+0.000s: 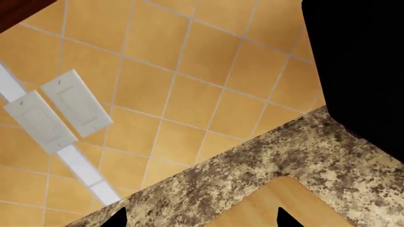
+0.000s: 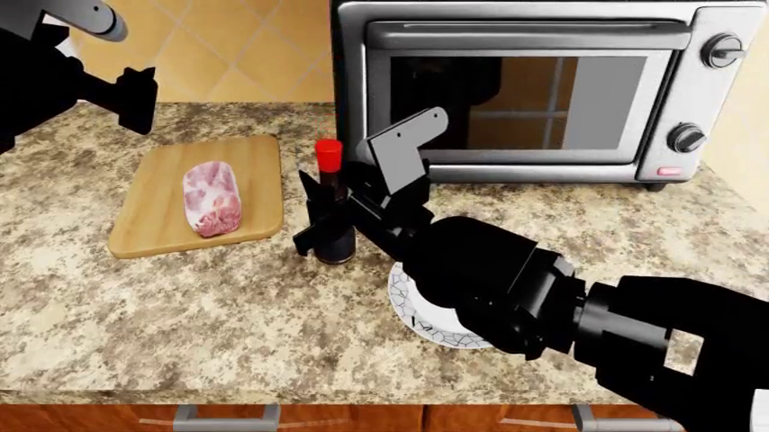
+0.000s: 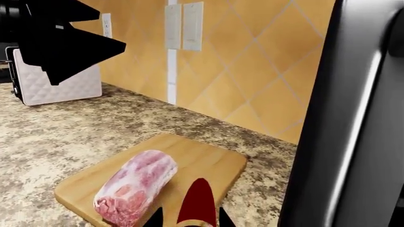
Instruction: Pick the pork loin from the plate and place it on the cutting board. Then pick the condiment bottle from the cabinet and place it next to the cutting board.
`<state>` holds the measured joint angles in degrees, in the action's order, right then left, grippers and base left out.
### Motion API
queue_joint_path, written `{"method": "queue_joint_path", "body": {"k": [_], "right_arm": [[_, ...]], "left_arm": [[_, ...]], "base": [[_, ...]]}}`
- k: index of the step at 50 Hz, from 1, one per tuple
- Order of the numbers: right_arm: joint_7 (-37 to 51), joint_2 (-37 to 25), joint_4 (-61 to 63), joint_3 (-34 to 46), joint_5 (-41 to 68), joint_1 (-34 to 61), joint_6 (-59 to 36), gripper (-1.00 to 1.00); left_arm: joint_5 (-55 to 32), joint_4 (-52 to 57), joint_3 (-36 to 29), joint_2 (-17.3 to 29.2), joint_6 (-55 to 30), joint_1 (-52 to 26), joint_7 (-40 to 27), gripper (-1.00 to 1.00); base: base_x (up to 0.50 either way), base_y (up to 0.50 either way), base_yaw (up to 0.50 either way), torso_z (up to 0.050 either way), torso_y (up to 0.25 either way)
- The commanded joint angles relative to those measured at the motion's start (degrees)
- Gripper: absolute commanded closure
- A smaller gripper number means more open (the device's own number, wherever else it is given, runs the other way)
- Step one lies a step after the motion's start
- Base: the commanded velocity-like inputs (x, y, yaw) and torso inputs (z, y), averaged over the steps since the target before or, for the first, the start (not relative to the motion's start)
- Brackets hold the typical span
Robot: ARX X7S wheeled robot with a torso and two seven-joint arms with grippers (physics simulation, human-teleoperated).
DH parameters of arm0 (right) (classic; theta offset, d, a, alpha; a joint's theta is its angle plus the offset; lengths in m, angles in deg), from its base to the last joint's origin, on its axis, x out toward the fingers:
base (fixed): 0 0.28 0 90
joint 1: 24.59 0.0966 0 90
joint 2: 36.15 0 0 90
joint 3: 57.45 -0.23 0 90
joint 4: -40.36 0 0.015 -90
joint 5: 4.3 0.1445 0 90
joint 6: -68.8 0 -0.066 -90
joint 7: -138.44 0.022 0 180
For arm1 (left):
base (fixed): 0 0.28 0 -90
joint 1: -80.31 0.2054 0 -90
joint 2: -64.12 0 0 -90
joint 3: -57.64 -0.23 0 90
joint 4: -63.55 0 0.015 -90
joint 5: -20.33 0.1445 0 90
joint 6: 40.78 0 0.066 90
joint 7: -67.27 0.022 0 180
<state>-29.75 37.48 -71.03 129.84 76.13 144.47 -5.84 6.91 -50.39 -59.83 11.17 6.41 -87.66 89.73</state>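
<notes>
Your right gripper (image 2: 327, 209) clamps the condiment bottle (image 2: 330, 202); pork loin (image 2: 212, 198) on cutting board (image 2: 157, 202) at nine o'clock.

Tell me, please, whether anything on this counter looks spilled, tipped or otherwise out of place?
Nothing stands out. The pork loin lies flat on the cutting board, the condiment bottle stands upright beside the board between the right gripper fingers, and the plate sits empty and intact.

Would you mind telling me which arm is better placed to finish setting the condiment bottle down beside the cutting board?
The right: its pincer already grips the condiment bottle just beside the cutting board. The left pincer hovers to the left of the board.
</notes>
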Motion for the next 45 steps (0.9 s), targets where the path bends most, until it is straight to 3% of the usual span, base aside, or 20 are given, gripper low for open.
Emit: {"method": "queue_joint_path", "body": {"k": [1, 3, 4, 28, 45], "right_arm": [[0.14, 0.22, -0.48, -0.73, -1.2, -0.05, -0.45, 1.0], [0.14, 0.23, -0.53, -0.78, -1.19, -0.08, -0.5, 1.0], [0.16, 0.22, -0.5, -0.79, -1.21, -0.11, -0.51, -1.0], [0.64, -0.43, 0.53, -1.56, -1.34, 0.26, -0.96, -1.0], [6.56, -8.47, 13.02, -5.33, 1.11, 12.14, -5.62, -1.0]], "left_arm": [[0.04, -0.26, -0.05, -0.06, 0.22, -0.08, -0.01, -1.0], [0.03, -0.29, -0.02, -0.05, 0.25, -0.07, -0.03, -1.0], [0.01, -0.27, -0.01, -0.04, 0.26, -0.03, -0.04, -1.0], [0.07, 0.26, -0.37, -0.1, 0.02, -0.27, 0.08, -1.0], [-0.23, 2.98, 0.0, 0.83, -1.67, 0.31, -0.51, -1.0]], "base": [[0.0, 0.0, 0.0, 0.0, 0.0], [0.0, 0.0, 0.0, 0.0, 0.0], [0.0, 0.0, 0.0, 0.0, 0.0], [0.0, 0.0, 0.0, 0.0, 0.0], [0.0, 0.0, 0.0, 0.0, 0.0]]}}
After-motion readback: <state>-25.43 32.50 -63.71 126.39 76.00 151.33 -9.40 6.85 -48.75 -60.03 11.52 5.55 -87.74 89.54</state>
